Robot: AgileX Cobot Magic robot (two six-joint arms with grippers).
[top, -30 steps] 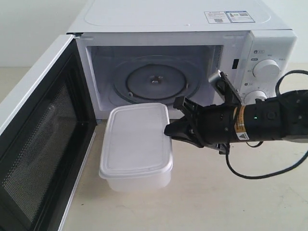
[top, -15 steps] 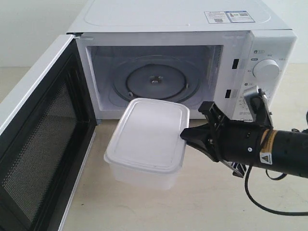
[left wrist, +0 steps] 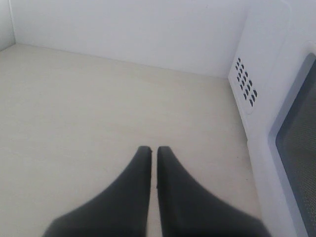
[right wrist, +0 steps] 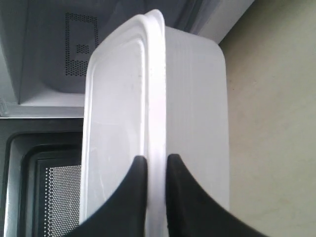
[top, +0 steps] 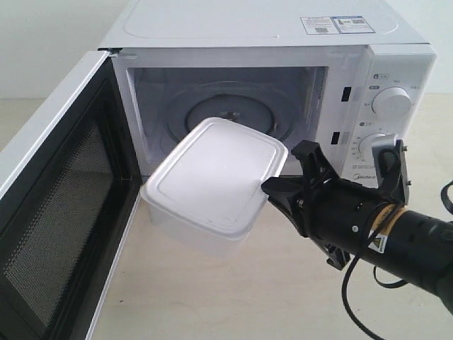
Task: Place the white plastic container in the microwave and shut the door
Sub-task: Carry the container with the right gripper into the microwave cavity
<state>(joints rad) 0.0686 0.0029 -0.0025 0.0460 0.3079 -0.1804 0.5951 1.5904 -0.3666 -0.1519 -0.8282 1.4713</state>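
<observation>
White plastic container (top: pixel 216 184): lifted clear of the worktop (top: pixel 248 297), tilted, far end raised at the mouth of the microwave (top: pixel 283 28), near end hanging lower in front of the microwave. Hard to say if already past the microwave's sill. Not yet resting on the turntable (top: pixel 237 106).

Pinched at the thin rim of its lid, on the side toward the microwave's knob panel, by the right gripper (top: pixel 272 190); jaws clamped almost together on that lip, one on each face of it. Unclear from the wrist view: lid alone caught, or the tub's own lip too.

Judged light and probably empty: translucent, carried from a single edge. Thin plastic, so likely to flex and droop away from the grip; smooth, so likely to slip or swing in a narrow pinch. Best taken where lid and tub lip meet, mid-side, squeezing both together; with the lid alone, some risk of popping it off.

Door (top: pixel 56 212): swung wide open on the microwave's hinge side, well clear of the container's path.

Left gripper (left wrist: pixel 153 150): low over bare worktop beside the microwave's vented side wall, jaws together, nothing between them.
</observation>
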